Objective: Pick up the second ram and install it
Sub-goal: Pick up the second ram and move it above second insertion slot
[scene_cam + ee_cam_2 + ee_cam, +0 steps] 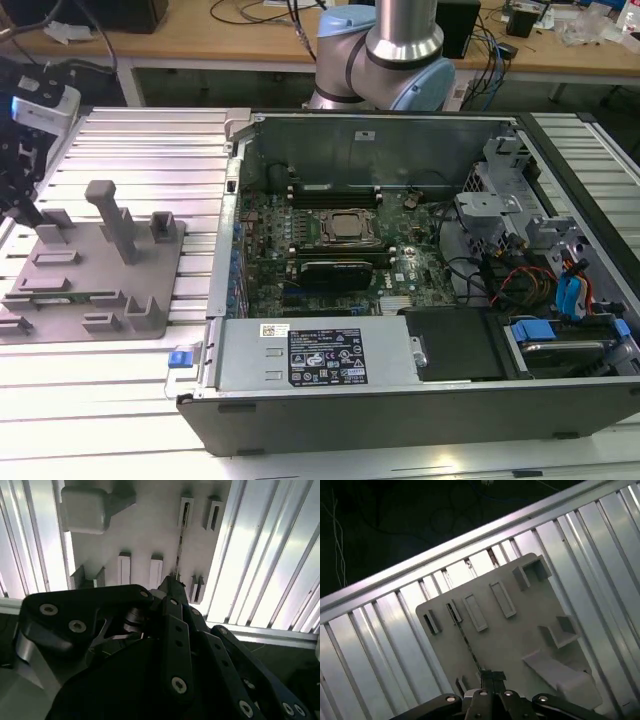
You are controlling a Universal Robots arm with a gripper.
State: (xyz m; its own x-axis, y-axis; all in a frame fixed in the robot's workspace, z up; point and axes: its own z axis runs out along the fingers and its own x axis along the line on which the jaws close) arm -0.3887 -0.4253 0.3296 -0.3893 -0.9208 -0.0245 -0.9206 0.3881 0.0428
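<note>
You are looking at the second ram [465, 641] standing on its thin edge in the grey fixture plate [520, 630], seated in slotted holders at both its ends; in both wrist views it is showing as a narrow dark line. Your pincer [492, 676] is hovering over one end of that stick, clenched with its tips drawn together and gripping nothing. It is hanging above the plate, not touching it.

In the exterior view the plate is lying on the slatted tabletop [140, 150] toward 9 o'clock, with the pincer above the plate's 9 o'clock edge. A tall grey post [110, 215] is rising from the plate near its centre. The open computer case [400, 425] is sitting just beside the plate at its 3 o'clock side, and the arm's base [385, 50] is standing at 12 o'clock behind the case.
</note>
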